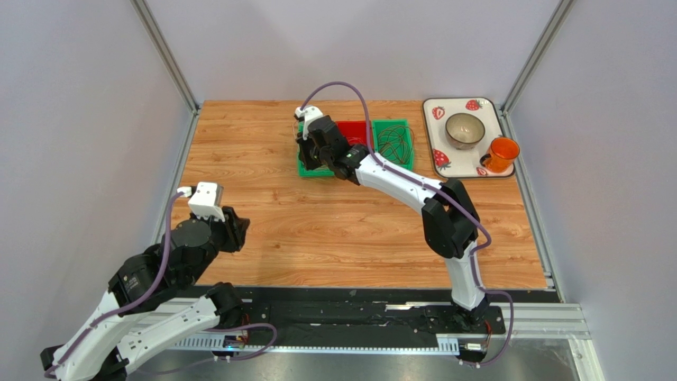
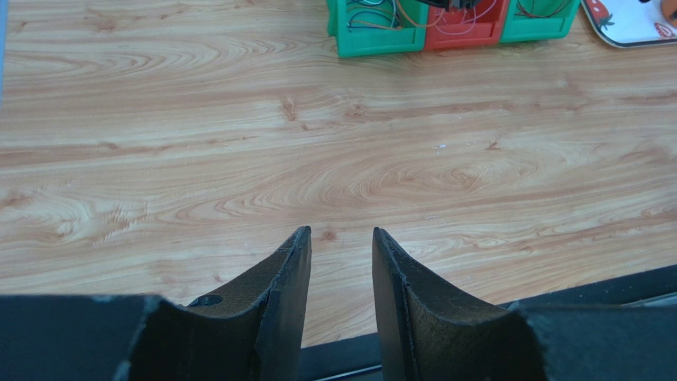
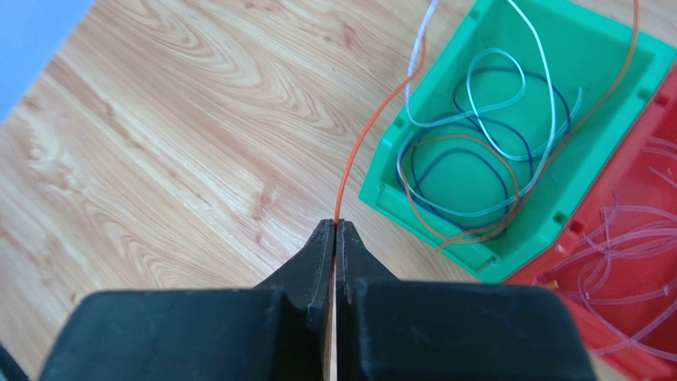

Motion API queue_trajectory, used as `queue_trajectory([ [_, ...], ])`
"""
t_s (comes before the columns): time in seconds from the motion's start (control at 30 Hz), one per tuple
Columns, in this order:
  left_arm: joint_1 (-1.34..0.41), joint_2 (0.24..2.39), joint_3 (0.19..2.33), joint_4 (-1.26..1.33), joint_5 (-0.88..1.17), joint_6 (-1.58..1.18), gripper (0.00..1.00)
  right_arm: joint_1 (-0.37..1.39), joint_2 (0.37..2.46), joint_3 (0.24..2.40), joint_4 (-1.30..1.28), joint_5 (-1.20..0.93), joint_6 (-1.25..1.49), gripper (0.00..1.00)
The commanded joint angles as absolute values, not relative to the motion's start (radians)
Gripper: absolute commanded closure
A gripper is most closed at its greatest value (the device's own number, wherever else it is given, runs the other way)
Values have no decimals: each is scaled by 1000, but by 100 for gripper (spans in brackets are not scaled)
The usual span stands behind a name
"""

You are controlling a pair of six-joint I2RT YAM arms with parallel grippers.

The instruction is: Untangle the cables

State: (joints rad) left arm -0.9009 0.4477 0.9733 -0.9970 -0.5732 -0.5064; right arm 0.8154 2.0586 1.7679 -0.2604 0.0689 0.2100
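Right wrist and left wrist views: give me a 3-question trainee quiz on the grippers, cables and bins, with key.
1. True or false: the right gripper is shut on an orange cable.
2. The left gripper is: A) open and empty over the table, B) shut on a cable, C) inside a bin.
3. Fill in: next to the green bin stands a ___ bin.
Key: 1 true; 2 A; 3 red.
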Motion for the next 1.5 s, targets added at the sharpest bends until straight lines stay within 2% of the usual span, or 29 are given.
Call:
queue_trajectory([
  [0.0,-896,440,976,-971,-571,-486,57,776,2054,1804,-146,-90,176,100],
  [0.13,-896,439,976,-971,-571,-486,57,739,2078,1806,-69,-173,134,100],
  [0.47,-896,457,974,-969,-571,-486,57,589,2203,1815,129,-567,123,100],
  [0.77,-894,477,976,-973,-571,-485,57,537,2284,1830,229,-669,181,100],
  [1.2,-890,476,976,-968,-563,-482,57,540,2186,1677,247,-588,183,100],
  [1.27,-890,472,974,-968,-561,-482,57,545,2186,1674,226,-577,180,98],
  [1.3,-890,472,976,-968,-561,-482,58,546,2187,1683,165,-563,164,93],
  [1.33,-890,471,977,-969,-561,-482,57,555,2187,1696,144,-527,155,80],
  [1.47,-890,463,976,-969,-563,-483,57,565,2148,1639,169,-463,138,72],
])
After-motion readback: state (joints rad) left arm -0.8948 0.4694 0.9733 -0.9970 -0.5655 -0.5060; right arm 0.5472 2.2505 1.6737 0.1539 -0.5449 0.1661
